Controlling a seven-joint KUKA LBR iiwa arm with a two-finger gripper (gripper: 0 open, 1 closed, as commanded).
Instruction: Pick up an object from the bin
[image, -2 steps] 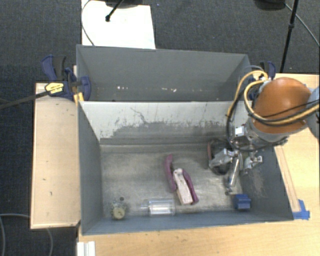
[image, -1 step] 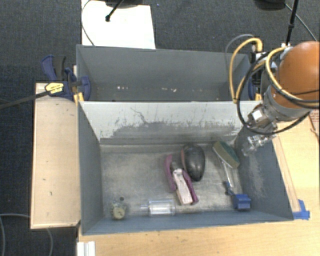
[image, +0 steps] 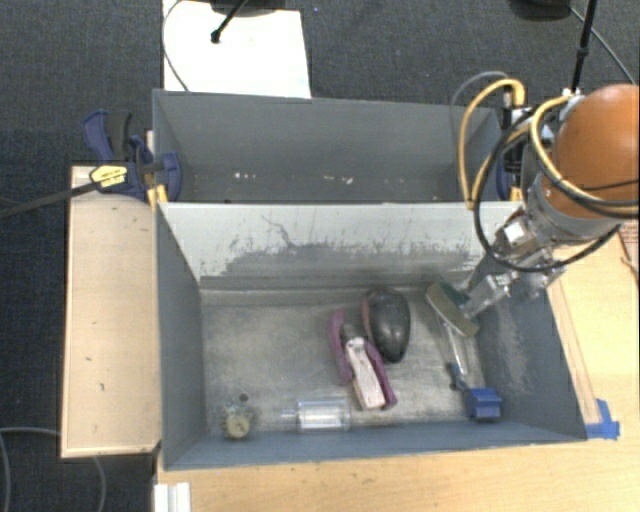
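My gripper (image: 487, 291) hangs low at the bin's right side, close to the right wall. Right at its tip is a flat grey-green piece (image: 450, 309), tilted; whether it is gripped I cannot tell. Below that piece a thin grey stick (image: 455, 356) runs toward the front and ends near a small blue block (image: 483, 403) in the front right corner. A dark grey computer mouse (image: 388, 322) lies to the gripper's left, mid-bin.
Beside the mouse lies a purple and white oblong thing (image: 361, 371). A clear plastic tube (image: 320, 414) and a small round brassy thing (image: 237, 422) rest along the front wall. The orange-domed arm with its yellow cables overhangs the right rim.
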